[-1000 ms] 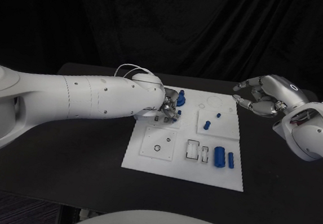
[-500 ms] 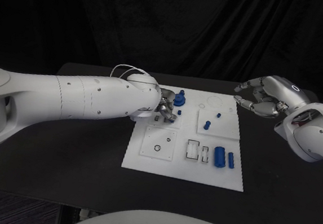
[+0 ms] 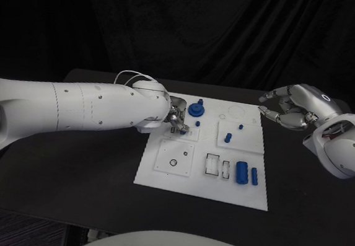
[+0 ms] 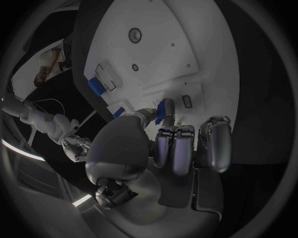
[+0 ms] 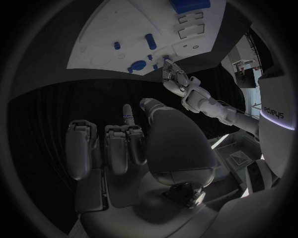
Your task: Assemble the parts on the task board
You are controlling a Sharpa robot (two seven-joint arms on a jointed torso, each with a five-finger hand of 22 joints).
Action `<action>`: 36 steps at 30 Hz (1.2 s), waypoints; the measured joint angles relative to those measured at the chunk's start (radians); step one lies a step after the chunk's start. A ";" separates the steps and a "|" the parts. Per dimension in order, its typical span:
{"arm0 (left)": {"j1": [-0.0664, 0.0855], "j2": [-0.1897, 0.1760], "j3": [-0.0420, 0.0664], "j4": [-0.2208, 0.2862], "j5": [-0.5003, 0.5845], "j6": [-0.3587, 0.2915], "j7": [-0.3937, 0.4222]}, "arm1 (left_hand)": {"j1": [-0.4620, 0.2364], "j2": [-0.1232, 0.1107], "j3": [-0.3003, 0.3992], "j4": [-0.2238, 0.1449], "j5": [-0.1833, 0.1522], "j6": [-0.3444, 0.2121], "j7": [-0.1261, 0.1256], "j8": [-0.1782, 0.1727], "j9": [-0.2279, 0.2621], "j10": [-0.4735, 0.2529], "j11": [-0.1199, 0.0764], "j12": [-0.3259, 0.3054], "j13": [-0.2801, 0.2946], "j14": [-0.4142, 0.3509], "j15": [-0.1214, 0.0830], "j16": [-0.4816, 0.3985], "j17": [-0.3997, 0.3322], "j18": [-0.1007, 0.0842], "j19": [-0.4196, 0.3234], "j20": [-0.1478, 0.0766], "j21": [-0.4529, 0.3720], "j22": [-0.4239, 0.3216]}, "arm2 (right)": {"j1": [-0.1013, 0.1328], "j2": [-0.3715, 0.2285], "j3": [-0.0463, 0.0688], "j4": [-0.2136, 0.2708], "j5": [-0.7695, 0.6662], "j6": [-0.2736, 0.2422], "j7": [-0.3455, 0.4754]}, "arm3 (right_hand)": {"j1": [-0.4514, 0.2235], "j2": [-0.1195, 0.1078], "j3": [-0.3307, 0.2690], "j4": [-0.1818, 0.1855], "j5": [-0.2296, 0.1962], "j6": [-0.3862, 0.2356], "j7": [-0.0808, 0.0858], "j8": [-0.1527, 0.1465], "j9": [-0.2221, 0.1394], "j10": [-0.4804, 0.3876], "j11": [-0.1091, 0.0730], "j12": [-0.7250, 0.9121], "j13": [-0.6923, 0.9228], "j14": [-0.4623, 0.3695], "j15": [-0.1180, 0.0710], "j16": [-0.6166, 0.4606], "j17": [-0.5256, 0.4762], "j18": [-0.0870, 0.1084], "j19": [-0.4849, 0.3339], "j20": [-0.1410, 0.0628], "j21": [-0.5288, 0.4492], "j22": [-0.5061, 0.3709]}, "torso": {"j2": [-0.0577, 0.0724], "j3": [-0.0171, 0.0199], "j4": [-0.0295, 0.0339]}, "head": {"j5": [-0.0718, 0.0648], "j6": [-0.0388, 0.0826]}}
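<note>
The white task board [image 3: 203,178] lies mid-table. My left hand [image 3: 176,120] hovers low over its far left corner, fingers bent in a grip above two small slots [image 4: 186,101]. A short blue peg [image 3: 197,123] stands just beside it. In the left wrist view another small blue part is pinched between my thumb and finger. A blue knob-shaped part [image 3: 198,108] stands behind the peg. My right hand [image 3: 288,107] floats beyond the board's far right corner, fingers curved and holding nothing.
Two small blue pegs [image 3: 240,127] [image 3: 230,136] stand on the far right panel. Two blue cylinders [image 3: 241,172] [image 3: 253,176] lie beside rectangular cut-outs [image 3: 212,163] near the right edge. The near left panel has a ring [image 3: 171,162]. Black table [image 3: 72,164] surrounds the board.
My left hand has shifted slightly leftward over the board's corner, leaving the short peg and the knob where they were. The right hand has barely moved.
</note>
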 measured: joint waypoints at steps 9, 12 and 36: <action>0.000 -0.021 0.000 0.016 0.080 -0.030 -0.027 | -0.016 -0.005 0.013 -0.002 0.003 0.004 -0.001 0.000 0.005 0.000 0.000 0.000 0.000 0.000 0.000 0.000 0.001 0.000 0.000 0.000 0.000 0.001 | -0.001 -0.002 0.000 0.000 0.000 0.009 -0.005 | 0.000 0.000 0.003 -0.003 0.000 0.000 0.000 0.000 -0.001 0.000 0.000 -0.004 0.000 0.000 0.000 0.000 0.000 0.000 0.000 0.000 0.000 0.000 | 0.000 -0.0003 -0.0005 | 0.002 0.000; 0.000 -0.025 0.000 0.020 0.095 -0.041 -0.034 | -0.016 -0.005 0.014 -0.003 0.004 0.004 -0.001 0.000 0.005 0.000 0.000 0.000 0.000 0.000 0.000 0.000 0.001 0.000 0.000 0.000 0.000 0.001 | -0.002 -0.002 0.000 -0.001 0.000 0.012 -0.007 | 0.000 0.000 0.003 -0.003 0.000 0.000 0.000 0.000 -0.001 0.000 0.000 -0.004 0.000 0.000 0.000 0.000 0.000 0.000 0.000 0.000 0.000 0.000 | 0.000 -0.0005 -0.0005 | 0.003 0.000; -0.020 -0.041 0.000 0.039 0.134 -0.126 -0.049 | -0.020 -0.001 0.019 0.003 0.003 0.010 -0.001 0.000 0.006 0.000 0.000 0.000 0.000 0.000 0.000 0.000 0.001 0.000 0.000 0.000 0.000 0.001 | -0.004 0.000 0.000 -0.002 0.000 0.029 -0.023 | 0.000 0.000 0.008 -0.008 0.000 0.006 0.000 0.000 -0.003 0.000 0.000 -0.008 0.000 0.000 0.000 0.000 0.000 0.000 0.000 0.000 -0.005 0.001 | -0.001 0.0005 -0.0014 | 0.005 0.000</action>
